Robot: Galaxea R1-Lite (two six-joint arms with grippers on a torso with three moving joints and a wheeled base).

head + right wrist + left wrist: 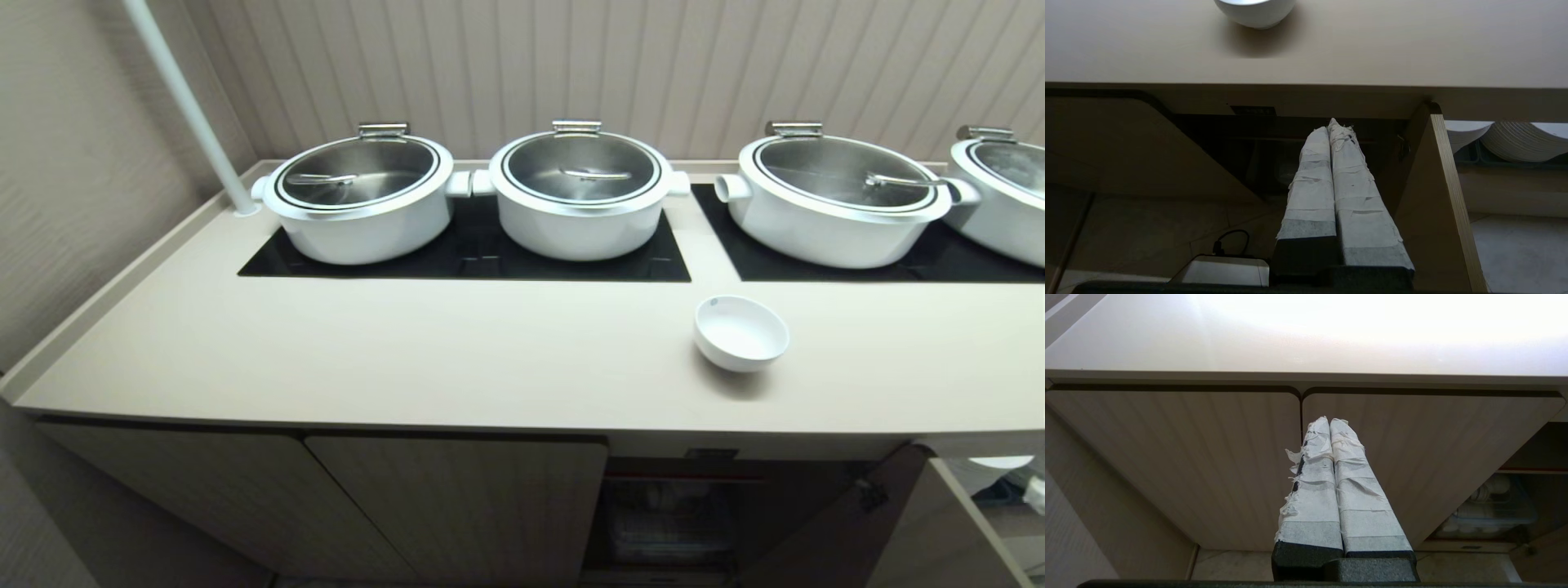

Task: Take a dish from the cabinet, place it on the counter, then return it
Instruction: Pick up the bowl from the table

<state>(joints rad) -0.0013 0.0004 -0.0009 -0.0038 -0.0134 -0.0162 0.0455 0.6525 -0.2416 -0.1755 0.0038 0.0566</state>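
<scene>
1. The dish (741,332) sits alone on the counter (408,359), in front of the big white pots (581,192). Nothing holds it.
2. The right gripper (1333,124) is clenched tight on nothing, low down in front of the open cabinet (1274,155).
3. The left gripper (1329,421) is clenched too, by the closed doors (1188,457).
4. The open door (1433,196) stands right beside the right gripper. The arm could bump it going up.
5. The dish is smooth and round. A bad pinch could make it slip and break.
</scene>
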